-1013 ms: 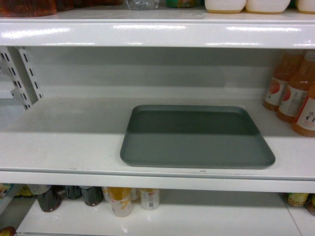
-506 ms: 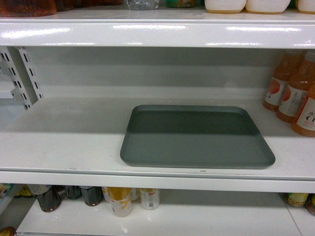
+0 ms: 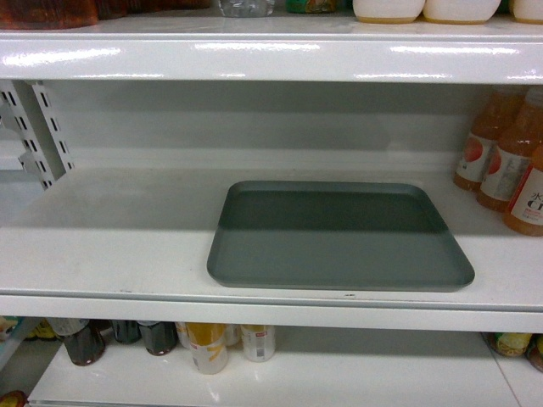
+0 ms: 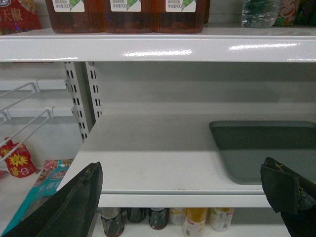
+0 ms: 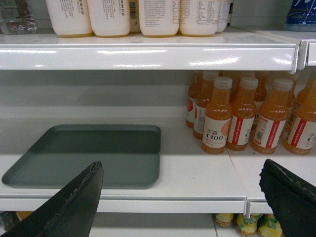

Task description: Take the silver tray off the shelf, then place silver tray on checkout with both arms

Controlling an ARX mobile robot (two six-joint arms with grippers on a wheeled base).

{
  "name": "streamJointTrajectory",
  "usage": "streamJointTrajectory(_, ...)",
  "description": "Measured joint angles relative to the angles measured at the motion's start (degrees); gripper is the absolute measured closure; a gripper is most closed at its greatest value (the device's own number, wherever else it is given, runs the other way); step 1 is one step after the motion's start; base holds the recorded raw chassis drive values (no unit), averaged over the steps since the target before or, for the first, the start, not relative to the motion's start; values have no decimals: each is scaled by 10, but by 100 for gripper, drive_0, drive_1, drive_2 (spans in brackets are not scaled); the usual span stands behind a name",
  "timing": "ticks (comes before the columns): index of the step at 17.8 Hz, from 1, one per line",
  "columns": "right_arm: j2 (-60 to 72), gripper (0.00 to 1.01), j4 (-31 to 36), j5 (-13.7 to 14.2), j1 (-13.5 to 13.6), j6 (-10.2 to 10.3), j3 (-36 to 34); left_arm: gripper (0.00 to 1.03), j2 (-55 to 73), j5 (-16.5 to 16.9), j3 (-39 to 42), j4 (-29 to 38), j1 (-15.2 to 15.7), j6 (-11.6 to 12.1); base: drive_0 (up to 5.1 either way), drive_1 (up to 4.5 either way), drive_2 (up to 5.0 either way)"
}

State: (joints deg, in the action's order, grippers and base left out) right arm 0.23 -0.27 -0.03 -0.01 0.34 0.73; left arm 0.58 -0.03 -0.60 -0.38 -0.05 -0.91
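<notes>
1. At the front edge of a store shelf, the left gripper [image 4: 182, 197] stands spread wide, its two black fingers [image 4: 74, 202] at the bottom corners of the left wrist view, holding and touching nothing.
2. The right gripper [image 5: 182, 197] is likewise spread wide and bare, short of the shelf lip.
3. Neither arm shows in the head view.
4. The flat, rectangular, matte grey-green silver tray [image 3: 335, 236] lies flat on the glossy white metal shelf board [image 3: 110, 246], right of centre, its near rim close to the front lip.
5. Orange juice bottles with red-and-white labels [image 5: 232, 116] stand just right of the tray, apart from it.
6. A perforated white upright bracket [image 3: 42, 127] rises at the left; brown bottles [image 4: 123, 15] and white jugs [image 5: 113, 15] line the board above.
</notes>
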Motion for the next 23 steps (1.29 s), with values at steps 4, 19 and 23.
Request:
streamJointTrajectory(4,11,3,-45,-34,-13,-5,12,5,26,-64,-25,-78,-28,-16,0,0,0)
streamJointTrajectory(19,841,3,304,-102,22,-10,198,5,985,-50,-332,229,-114,-73,0,0,0)
streamJointTrajectory(23,904,3,314,-95,18,-1,243,5,1041,-44,-389,221,-124,-72,0,0,0)
